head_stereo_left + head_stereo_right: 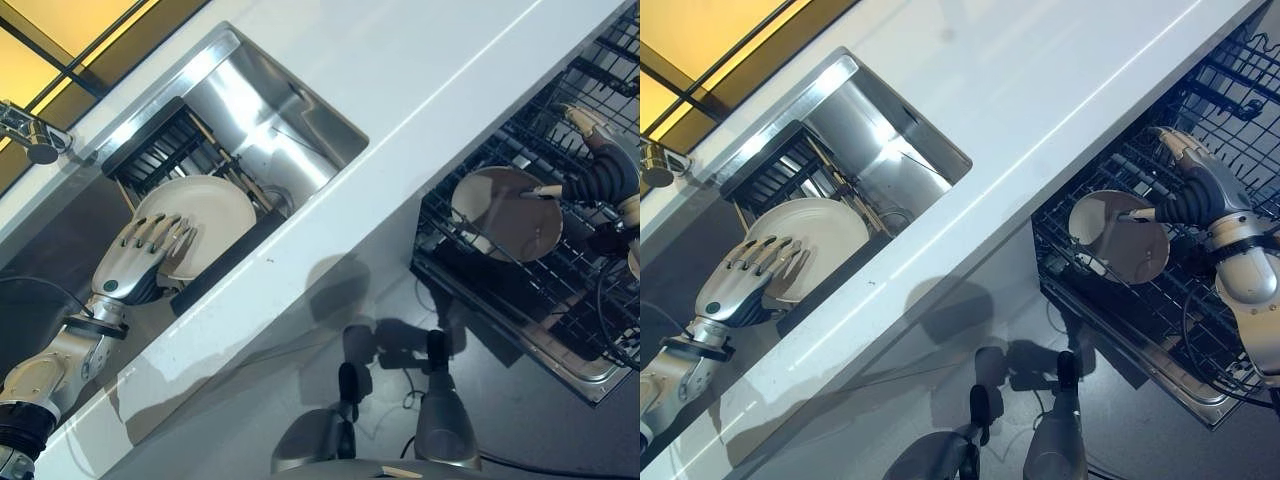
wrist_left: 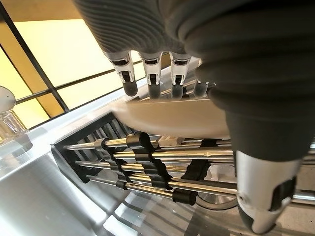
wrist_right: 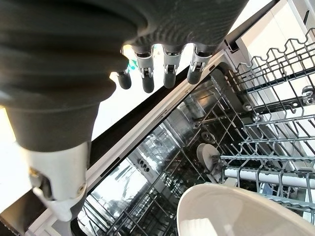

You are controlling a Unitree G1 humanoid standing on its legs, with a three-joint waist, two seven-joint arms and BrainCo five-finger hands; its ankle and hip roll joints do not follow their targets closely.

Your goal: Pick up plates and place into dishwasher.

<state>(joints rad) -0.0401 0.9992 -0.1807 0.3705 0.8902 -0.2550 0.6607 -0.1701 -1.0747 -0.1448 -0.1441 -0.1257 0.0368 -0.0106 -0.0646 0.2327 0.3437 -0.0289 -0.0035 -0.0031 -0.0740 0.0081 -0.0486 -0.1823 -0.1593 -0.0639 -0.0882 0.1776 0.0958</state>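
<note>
White countertop runs between sink and dishwasher rack. 1 plate sits in the rack by my right hand, fingers relaxed. Left hand, fingers straight, covers the 2nd plate on the sink rack; next I'd curl and lift.

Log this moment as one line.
left hand: open, on plate in sink rack | right hand: open, by plate in dishwasher rack
</note>
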